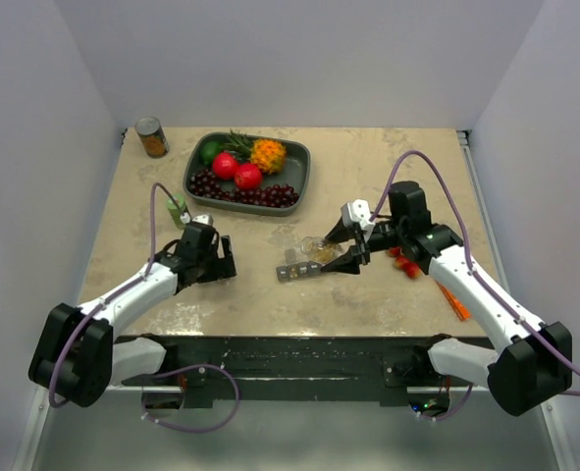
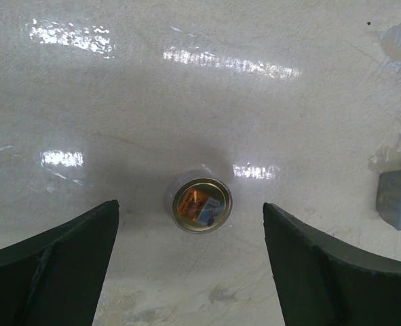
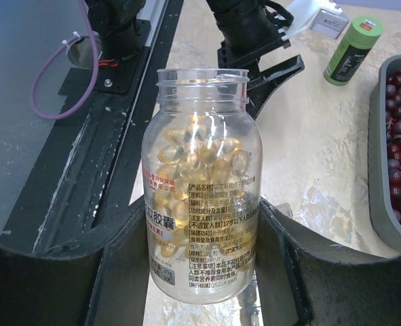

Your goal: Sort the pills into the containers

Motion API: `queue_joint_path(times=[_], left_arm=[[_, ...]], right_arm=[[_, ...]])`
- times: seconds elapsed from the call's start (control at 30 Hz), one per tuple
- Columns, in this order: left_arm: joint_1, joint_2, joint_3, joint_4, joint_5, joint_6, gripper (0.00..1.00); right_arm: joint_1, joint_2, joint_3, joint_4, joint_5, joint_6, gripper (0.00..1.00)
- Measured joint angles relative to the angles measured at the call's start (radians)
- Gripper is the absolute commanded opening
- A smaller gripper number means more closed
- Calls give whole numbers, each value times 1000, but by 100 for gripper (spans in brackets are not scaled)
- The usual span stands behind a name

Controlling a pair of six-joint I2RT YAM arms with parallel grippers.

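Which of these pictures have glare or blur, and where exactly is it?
Left wrist view: white glare patches on the table, fingers dark and featureless. Right wrist view: bottle sharp, light glinting on its glass. Top view: even light, only soft shadows.

Left wrist view. Gripper (image 2: 190,205) fingers (image 2: 58,265) enter dark from the lower left and lower right corners, spread wide, touching nothing. Round cap (image 2: 201,204), gold-rimmed, lies flat on the counter (image 2: 186,102) at centre frame, between the fingertips. Grey container (image 2: 398,200) with white lettering, cut off by right edge. Glare patches across upper counter.
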Motion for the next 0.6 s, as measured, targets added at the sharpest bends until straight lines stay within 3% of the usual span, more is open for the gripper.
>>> queue_joint_path(times=[0.23, 0.6], left_arm=[[-15, 109, 58, -1, -6, -8, 78], [-167, 245, 150, -96, -148, -85, 63]], right_arm=[[0, 8, 0, -6, 1, -8, 0], [-1, 8, 0, -6, 1, -12, 0]])
